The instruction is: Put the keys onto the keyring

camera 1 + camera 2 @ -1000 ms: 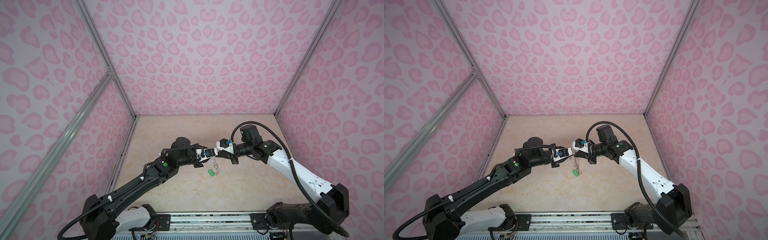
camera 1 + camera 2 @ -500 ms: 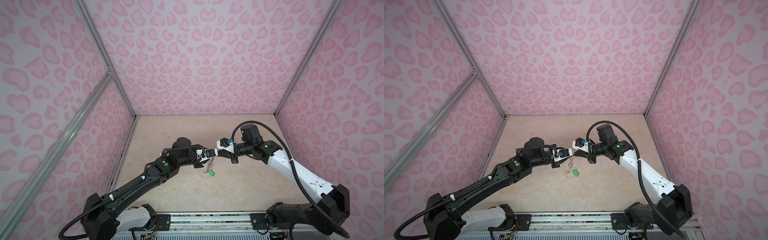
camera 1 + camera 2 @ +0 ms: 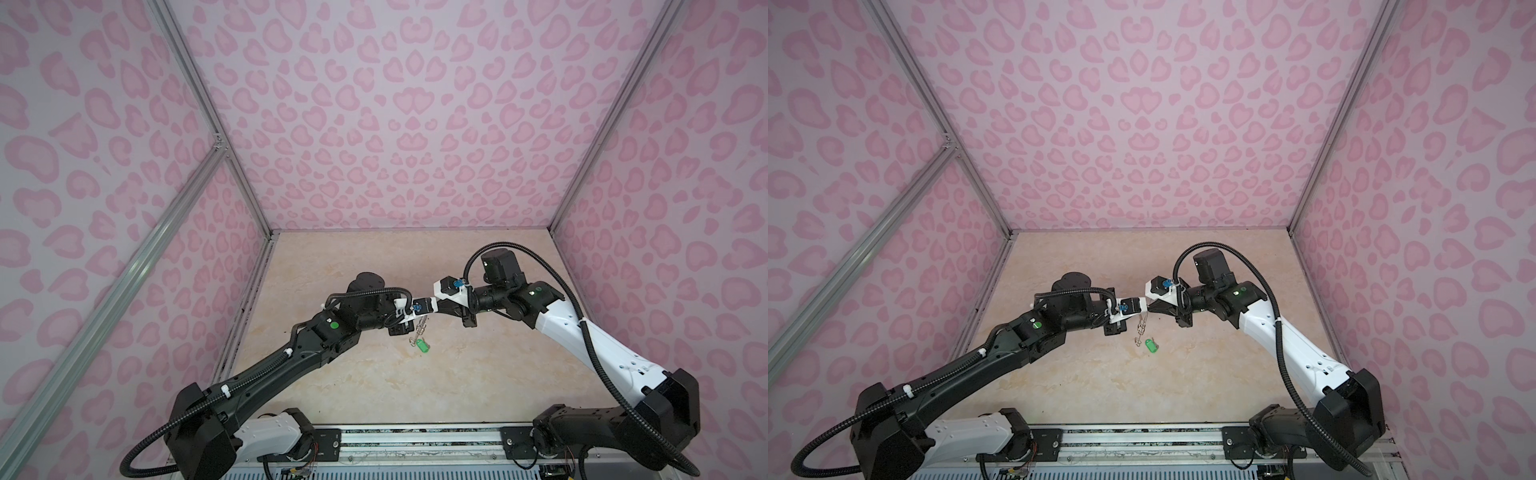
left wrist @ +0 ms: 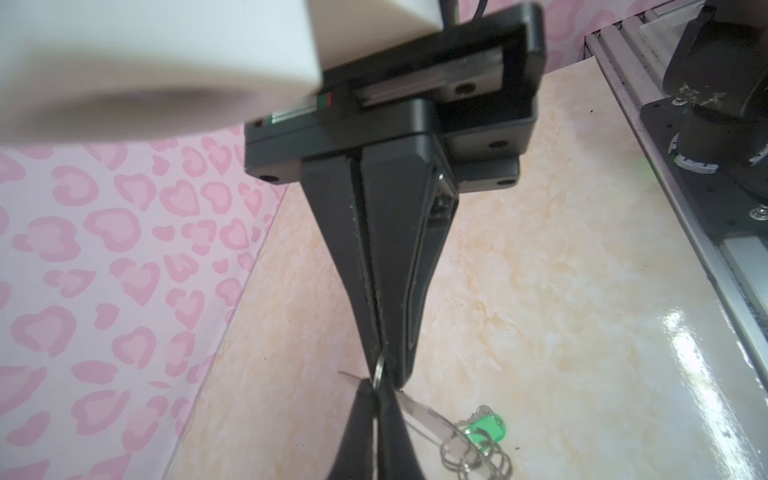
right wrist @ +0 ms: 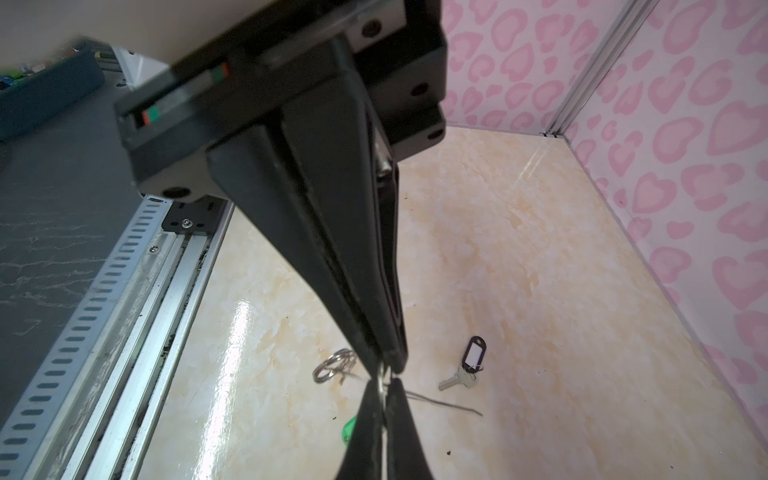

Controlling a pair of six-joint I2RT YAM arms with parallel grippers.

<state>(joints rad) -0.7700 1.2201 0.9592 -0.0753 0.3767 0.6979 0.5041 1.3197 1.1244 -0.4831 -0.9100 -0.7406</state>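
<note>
**A:** Where do the two arms stand?

**B:** In both top views they meet tip to tip just below the middle of the frame. The left gripper (image 3: 424, 319) reaches in from the left and the right gripper (image 3: 433, 314) from the right.

**A:** And the jaws?

**B:** Both pairs are pressed together. In the left wrist view the left gripper pinches a metal ring of the keyring (image 4: 424, 411). The right gripper's tips seem to close on that same ring from the opposite side.

**A:** How does the keyring hang?

**B:** In a top view its thin grey plate (image 3: 1142, 328) slants down from the fingertips toward the table (image 3: 374, 395). The split rings (image 4: 478, 455) are bunched at the low end. I cannot tell whether they touch the tabletop.

**A:** The keys?

**B:** The green-tagged key (image 3: 424, 347) sits just beside those rings, in the lower middle of both top views, a little below the fingertips. In the left wrist view its tag lies right against the ring cluster, but I cannot tell whether it is threaded on.

**A:** The other one?

**B:** Only the right wrist view shows the black-tagged key (image 5: 467, 365). It lies flat on the table, apart from the keyring, with a white label on its tag. No ring of the keyring touches it.
</note>
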